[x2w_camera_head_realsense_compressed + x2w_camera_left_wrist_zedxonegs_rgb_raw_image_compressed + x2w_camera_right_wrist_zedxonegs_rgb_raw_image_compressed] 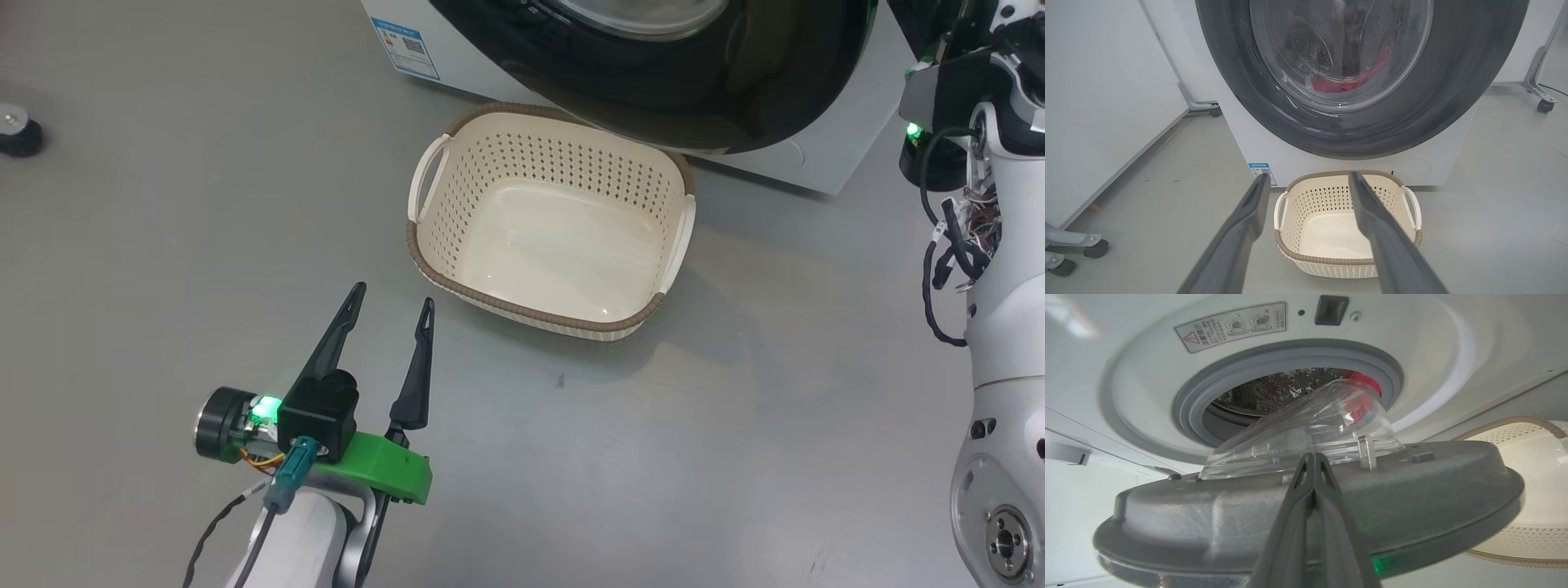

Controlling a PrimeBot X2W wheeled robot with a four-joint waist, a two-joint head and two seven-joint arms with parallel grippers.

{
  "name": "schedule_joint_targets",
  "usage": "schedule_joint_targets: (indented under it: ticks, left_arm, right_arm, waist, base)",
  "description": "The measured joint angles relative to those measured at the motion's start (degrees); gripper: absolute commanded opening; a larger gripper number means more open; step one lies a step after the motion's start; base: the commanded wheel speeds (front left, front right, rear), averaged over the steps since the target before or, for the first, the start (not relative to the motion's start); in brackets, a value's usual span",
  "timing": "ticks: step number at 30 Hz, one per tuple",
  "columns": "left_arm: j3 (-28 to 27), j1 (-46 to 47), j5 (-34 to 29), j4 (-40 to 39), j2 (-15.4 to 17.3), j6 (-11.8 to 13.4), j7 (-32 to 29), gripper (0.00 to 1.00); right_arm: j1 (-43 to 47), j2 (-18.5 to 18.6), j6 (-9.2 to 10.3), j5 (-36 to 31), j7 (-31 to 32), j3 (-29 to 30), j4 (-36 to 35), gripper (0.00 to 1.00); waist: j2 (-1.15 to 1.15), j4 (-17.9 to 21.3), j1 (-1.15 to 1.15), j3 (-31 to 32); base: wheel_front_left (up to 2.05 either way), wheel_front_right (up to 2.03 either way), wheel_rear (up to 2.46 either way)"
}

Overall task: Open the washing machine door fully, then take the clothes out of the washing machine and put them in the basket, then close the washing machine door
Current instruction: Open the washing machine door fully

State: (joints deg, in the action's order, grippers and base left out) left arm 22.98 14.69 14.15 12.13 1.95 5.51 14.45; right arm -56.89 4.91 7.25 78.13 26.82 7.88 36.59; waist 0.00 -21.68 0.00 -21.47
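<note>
The grey floor (pixel 735 425) is bare around the robot apart from a small black round foot (pixel 18 135) far off to the left. In the left wrist view a white panel (pixel 1106 102) on wheeled feet stands to the left of the washing machine (pixel 1310 163), and a metal leg with a caster (pixel 1541 102) stands to its right.

The basket (pixel 555 159) sits on the floor right in front of the machine, under the lower edge of the door (pixel 653 90), whose black rim hangs over the basket's far side. There is nothing in the basket.

The door is part-way open. In the right wrist view its grey inner face and bulging glass bowl stand between the right gripper (pixel 1312 457) and the drum opening with its grey seal (pixel 1188 404). That gripper's fingers are pressed together with nothing between them, tips at the door's inner rim by the foot of the glass; whether they touch it I cannot tell.

The clothes (pixel 1365 381) lie inside the drum, red behind the glass.

The left gripper (pixel 392 296) hovers above the floor with fingers spread wide, holding nothing, near the basket's left front corner and pointing towards the machine.
</note>
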Motion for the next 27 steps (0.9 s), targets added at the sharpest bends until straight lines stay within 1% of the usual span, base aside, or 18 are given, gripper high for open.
schedule_joint_targets:
  ticks: [9,15,19,22,27]
  left_arm:
    - [-0.05,-0.01,0.38,0.55,0.0,0.24,0.0,1.0]
    - [-0.04,-0.04,0.36,1.1,0.0,0.25,0.0,1.0]
    - [0.03,-0.14,0.36,1.37,0.0,0.25,0.0,1.0]
    - [0.03,-0.44,0.35,1.72,0.0,0.26,0.0,1.0]
    - [0.47,-1.81,0.25,2.04,0.01,0.26,0.0,1.0]
  right_arm:
    - [1.29,-0.03,0.01,0.86,3.66,-1.96,3.07,0.0]
    - [3.31,-0.56,-0.05,1.23,4.41,-2.99,4.56,0.0]
    - [5.36,-0.53,-0.12,3.24,5.22,-3.81,5.55,0.0]
    - [6.73,-0.57,-0.62,4.76,5.98,-5.01,6.24,0.0]
    - [8.5,-0.71,-0.69,7.51,7.42,-7.23,6.53,0.0]
  waist:
    - [0.0,-0.12,0.0,2.22]
    - [0.0,0.14,0.0,4.27]
    - [0.0,0.32,0.0,5.83]
    - [0.0,0.42,0.0,7.03]
    - [0.0,0.54,0.0,8.86]
  base:
    - [0.0,0.0,0.0]
    - [0.0,0.0,0.0]
    - [0.0,0.0,0.0]
    - [0.0,0.0,0.0]
    - [0.0,0.0,0.0]
